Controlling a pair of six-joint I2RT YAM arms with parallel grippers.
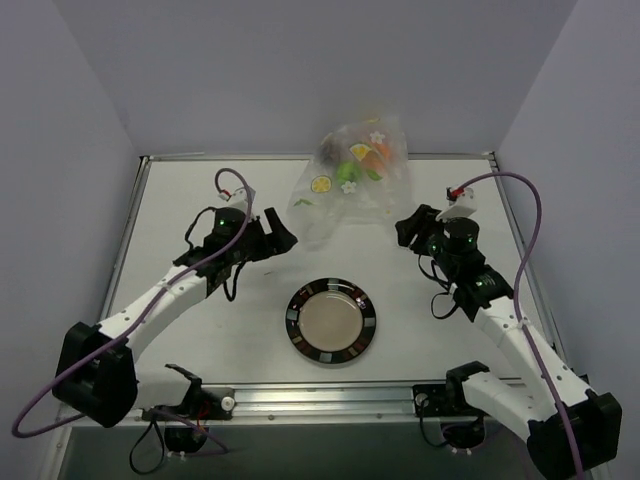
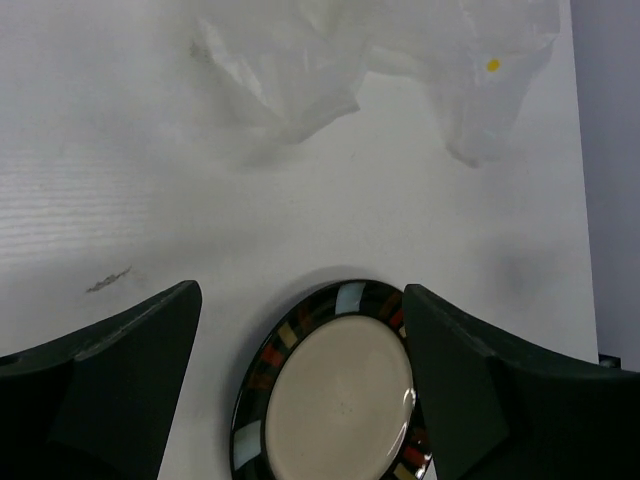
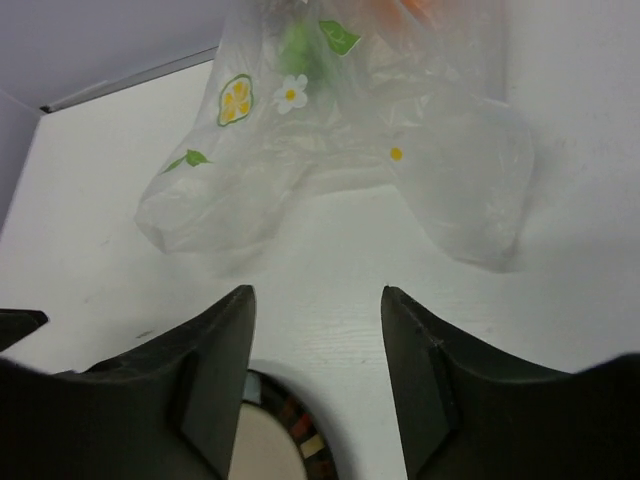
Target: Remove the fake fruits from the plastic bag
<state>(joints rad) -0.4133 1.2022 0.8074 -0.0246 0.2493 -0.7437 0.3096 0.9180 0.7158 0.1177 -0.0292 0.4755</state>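
Facing plastic bag (image 1: pixel 345 195) ahead of left gripper (image 2: pixel 300 295), right gripper (image 3: pixel 317 295), both agape, empty; we pinch loose film, avoiding fake fruits (image 1: pixel 365 152).

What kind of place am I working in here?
Most likely a lab test bench, not a kitchen: a bare white table boxed by plain walls, with a plastic bag and a plate as props.

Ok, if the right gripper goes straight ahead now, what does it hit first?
Probably the plastic bag, its limp near edge on the table; nothing else shows between it and the right gripper, though depth is unclear.
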